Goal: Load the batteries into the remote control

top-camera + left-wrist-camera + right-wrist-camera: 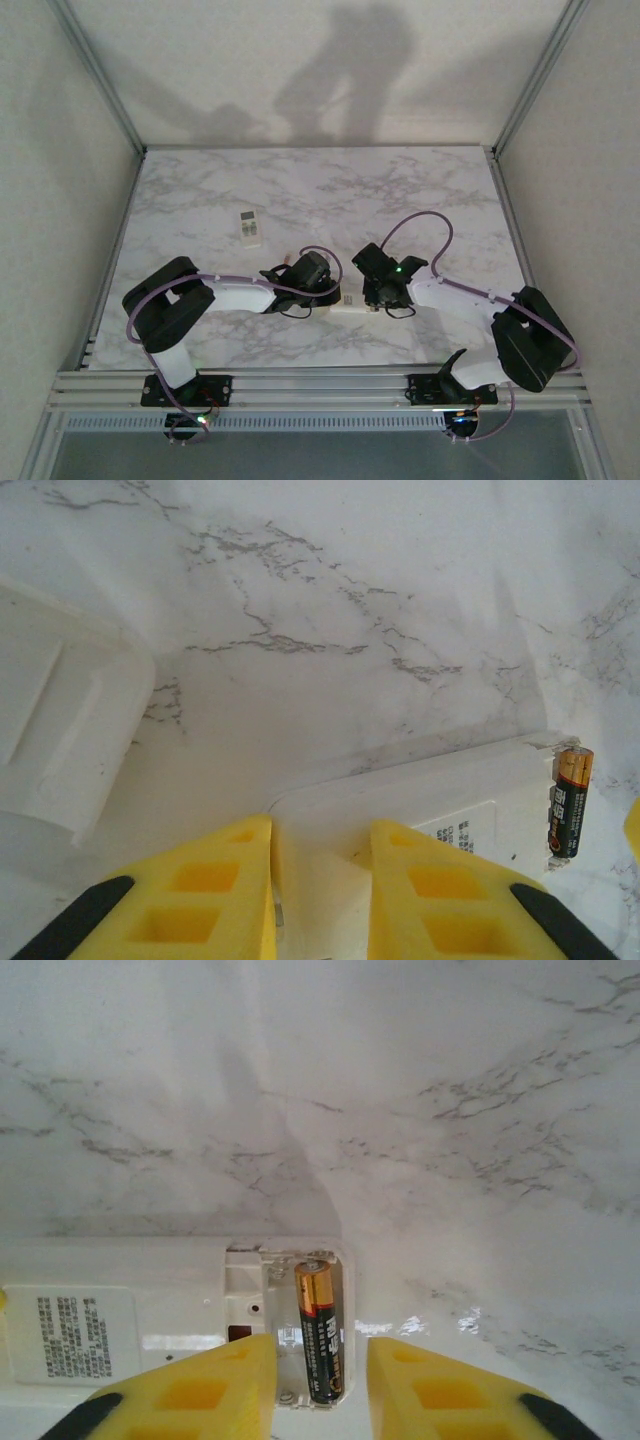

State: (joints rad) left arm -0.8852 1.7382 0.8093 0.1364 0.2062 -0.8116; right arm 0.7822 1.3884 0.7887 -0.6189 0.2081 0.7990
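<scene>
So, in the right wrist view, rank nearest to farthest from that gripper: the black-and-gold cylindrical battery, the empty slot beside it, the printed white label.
1. Black-and-gold cylindrical battery, between the fingertips of the right gripper.
2. Empty slot, just left.
3. Printed white label, far left.

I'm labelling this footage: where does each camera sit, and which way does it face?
Top external: above and behind the bases, looking down on the table; left arm and right arm show.
Left wrist: on that wrist, looking past the left gripper at the remote control.
Right wrist: looking past the right gripper at the battery in the remote's recess.
Shared: both wrist views see that battery; all three, the remote.
</scene>
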